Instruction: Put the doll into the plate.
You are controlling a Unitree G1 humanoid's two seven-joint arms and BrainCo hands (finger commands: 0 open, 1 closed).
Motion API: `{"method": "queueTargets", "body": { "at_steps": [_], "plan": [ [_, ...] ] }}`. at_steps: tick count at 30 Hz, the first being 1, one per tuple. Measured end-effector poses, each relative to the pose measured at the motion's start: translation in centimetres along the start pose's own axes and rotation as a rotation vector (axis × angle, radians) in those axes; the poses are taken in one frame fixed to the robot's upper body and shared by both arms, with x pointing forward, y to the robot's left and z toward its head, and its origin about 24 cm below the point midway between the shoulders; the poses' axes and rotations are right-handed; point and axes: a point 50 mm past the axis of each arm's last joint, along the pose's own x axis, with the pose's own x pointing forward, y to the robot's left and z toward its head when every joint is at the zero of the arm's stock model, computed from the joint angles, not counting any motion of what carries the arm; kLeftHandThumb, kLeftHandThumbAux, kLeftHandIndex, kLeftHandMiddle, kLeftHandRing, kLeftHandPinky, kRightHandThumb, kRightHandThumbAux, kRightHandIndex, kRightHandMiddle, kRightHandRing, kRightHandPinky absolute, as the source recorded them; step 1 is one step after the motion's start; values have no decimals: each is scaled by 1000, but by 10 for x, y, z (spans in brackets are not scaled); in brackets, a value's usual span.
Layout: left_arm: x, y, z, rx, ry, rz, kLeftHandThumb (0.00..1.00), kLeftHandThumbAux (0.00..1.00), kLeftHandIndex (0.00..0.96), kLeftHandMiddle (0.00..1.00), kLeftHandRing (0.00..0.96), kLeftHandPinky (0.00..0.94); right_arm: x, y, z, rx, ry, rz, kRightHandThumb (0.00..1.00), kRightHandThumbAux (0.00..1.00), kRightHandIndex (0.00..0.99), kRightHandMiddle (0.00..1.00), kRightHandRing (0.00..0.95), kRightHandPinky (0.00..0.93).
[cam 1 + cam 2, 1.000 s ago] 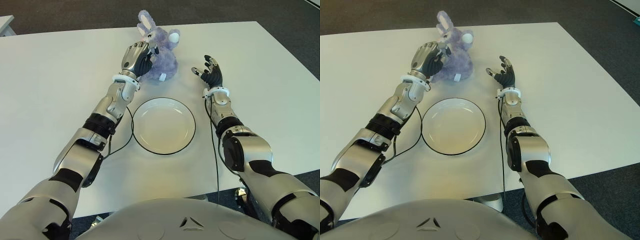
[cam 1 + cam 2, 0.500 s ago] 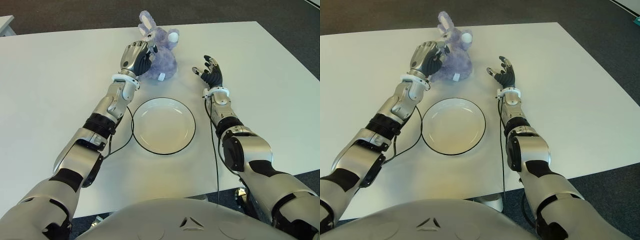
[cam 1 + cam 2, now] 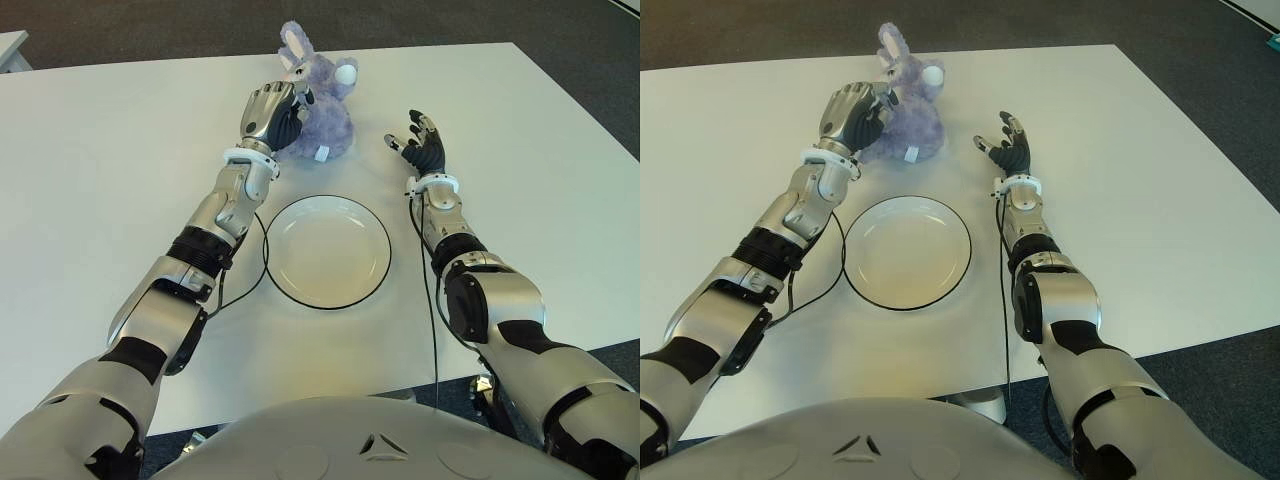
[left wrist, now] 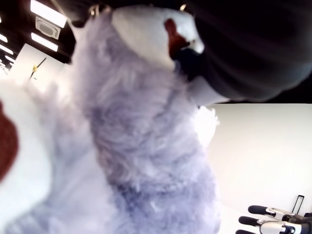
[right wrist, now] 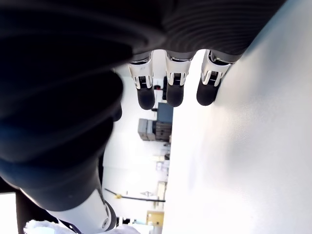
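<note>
A purple plush rabbit doll (image 3: 325, 115) with white paws sits on the white table (image 3: 120, 170), beyond the plate. My left hand (image 3: 272, 112) is pressed against the doll's left side with its fingers curled into the fur; its wrist view is filled with purple fur (image 4: 146, 146). The white plate (image 3: 328, 250) with a dark rim lies nearer to me, bare inside. My right hand (image 3: 420, 143) hovers to the right of the doll, palm facing left, fingers spread, holding nothing.
A thin black cable (image 3: 245, 285) runs along my left forearm beside the plate's left rim. Dark carpet (image 3: 560, 40) borders the table at the back and the right.
The doll has barely moved in my left hand's grip. The right hand has stayed in place.
</note>
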Motion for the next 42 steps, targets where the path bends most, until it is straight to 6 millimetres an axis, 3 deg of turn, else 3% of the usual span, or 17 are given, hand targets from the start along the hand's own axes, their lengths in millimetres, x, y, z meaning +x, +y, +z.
{"method": "queueTargets", "body": {
  "at_steps": [42],
  "plan": [
    [-1, 8, 5, 0, -32, 88, 850, 666, 399, 529, 803, 784, 0, 1, 0, 7, 0, -2, 309, 845, 151, 36, 0, 24]
  ]
}}
